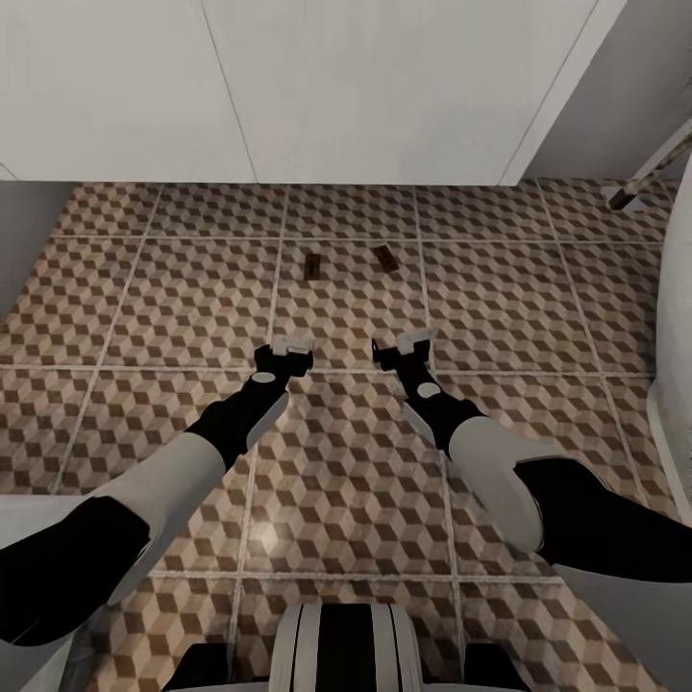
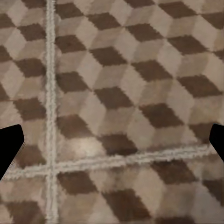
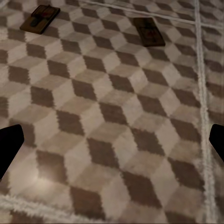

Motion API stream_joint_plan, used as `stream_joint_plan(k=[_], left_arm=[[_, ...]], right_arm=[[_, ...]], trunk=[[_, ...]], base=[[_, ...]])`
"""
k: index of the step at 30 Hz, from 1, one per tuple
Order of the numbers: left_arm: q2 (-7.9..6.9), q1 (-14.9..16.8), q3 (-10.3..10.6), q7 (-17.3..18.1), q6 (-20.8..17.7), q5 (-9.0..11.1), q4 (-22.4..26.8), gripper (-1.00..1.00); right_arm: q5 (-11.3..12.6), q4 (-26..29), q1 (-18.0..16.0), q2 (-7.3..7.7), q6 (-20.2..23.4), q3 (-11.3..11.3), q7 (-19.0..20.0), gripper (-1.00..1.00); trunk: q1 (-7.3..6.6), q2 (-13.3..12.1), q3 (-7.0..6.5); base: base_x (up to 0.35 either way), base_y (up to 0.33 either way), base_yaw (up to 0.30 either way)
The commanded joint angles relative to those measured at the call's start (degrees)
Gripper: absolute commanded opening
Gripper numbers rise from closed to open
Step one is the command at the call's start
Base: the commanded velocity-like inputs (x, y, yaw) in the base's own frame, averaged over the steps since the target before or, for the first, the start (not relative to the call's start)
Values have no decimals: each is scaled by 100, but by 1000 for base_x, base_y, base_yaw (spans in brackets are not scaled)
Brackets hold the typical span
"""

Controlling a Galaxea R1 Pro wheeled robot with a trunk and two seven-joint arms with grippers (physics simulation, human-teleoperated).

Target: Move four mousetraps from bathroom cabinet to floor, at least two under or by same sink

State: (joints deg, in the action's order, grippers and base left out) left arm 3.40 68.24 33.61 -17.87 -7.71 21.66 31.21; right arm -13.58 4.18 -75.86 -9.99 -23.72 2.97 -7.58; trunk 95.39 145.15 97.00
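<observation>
Two mousetraps on the tiled floor, both end effectors empty

The left trap (image 1: 311, 266) lay upright in frame, the right trap (image 1: 385, 258) tilted slightly, upper centre on the floor (image 1: 144, 288); left end effector (image 1: 289, 352) and right end effector (image 1: 406, 348) were spread wide.

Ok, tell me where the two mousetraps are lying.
In the head view, both mousetraps lie side by side on the bathroom floor, ahead of the grippers and near the white cabinet.

Cube-patterned tile floor (image 1: 500, 308) with pale grout runs up to a plain white cabinet (image 1: 288, 86).
</observation>
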Motion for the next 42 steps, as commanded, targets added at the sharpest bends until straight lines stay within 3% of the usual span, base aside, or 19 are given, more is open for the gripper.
stream_joint_plan(k=[1,9,16,28,32,42], left_arm=[[1,-1,45,-51,8,49,-14,100],[77,-34,48,-51,386,49,-309,100],[103,-55,49,-45,501,49,-606,100],[109,-147,49,-6,693,54,-963,100],[150,-188,50,227,1015,56,-1279,100],[224,-233,49,697,1345,56,-1948,100]], right_arm=[[-43,-10,6,-1,-6,29,-60,100],[-43,-13,91,-1,-63,29,-60,100],[-43,-21,206,-1,-311,29,-60,100],[-44,-107,480,6,-373,29,-55,100],[-41,-119,559,65,-395,29,-54,100],[-40,-232,641,173,-592,29,-51,100]], trunk=[[-3,0,-20],[-24,-11,-197],[-42,-20,-352],[-73,-36,-618],[-83,-42,-706],[-109,-55,-928]], base=[[0,0,0],[0,0,0],[0,0,0],[0,0,0],[0,0,0],[0,0,0]])
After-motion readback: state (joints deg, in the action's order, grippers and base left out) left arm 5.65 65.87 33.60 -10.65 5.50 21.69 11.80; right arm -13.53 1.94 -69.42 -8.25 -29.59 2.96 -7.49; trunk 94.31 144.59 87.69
